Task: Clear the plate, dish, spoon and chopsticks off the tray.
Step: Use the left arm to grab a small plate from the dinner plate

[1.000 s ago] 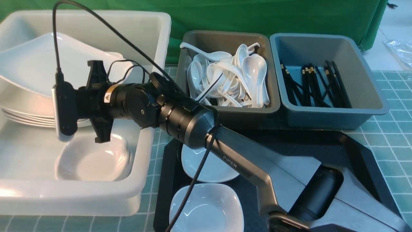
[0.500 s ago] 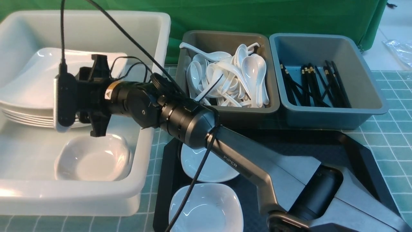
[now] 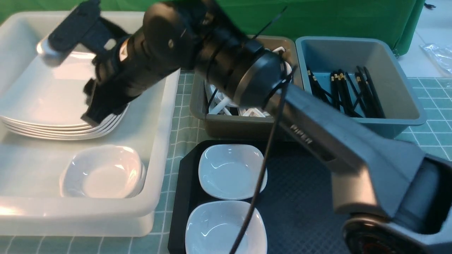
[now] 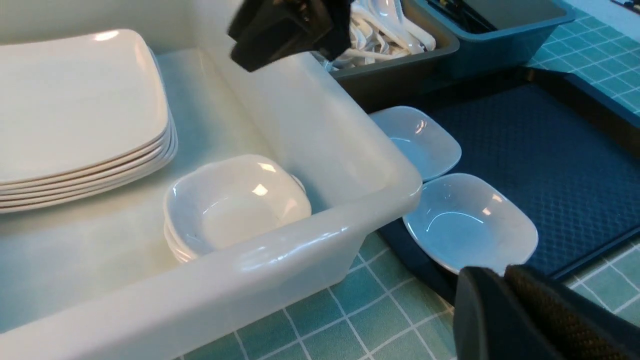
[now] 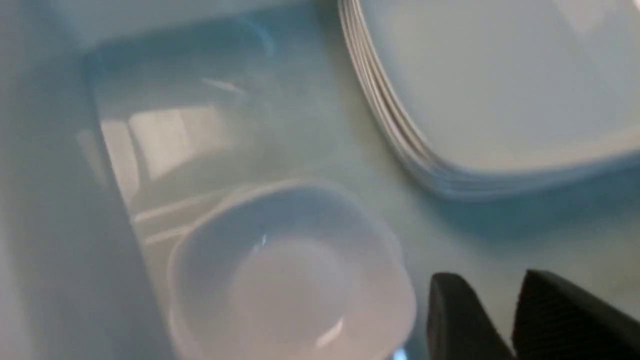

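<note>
The table (image 3: 434, 148) is covered by a teal mat printed with a pale square grid. Four items stand directly on it. The black tray (image 3: 300, 197) sits at the near middle. A white tub (image 3: 169, 106) stands just beside the tray's left edge, with a strip of mat showing between them. A brown-grey bin (image 3: 240, 128) stands just beyond the tray's far edge. A blue-grey bin (image 3: 395, 70) stands beyond the tray's far right part, side by side with the brown-grey bin.
</note>
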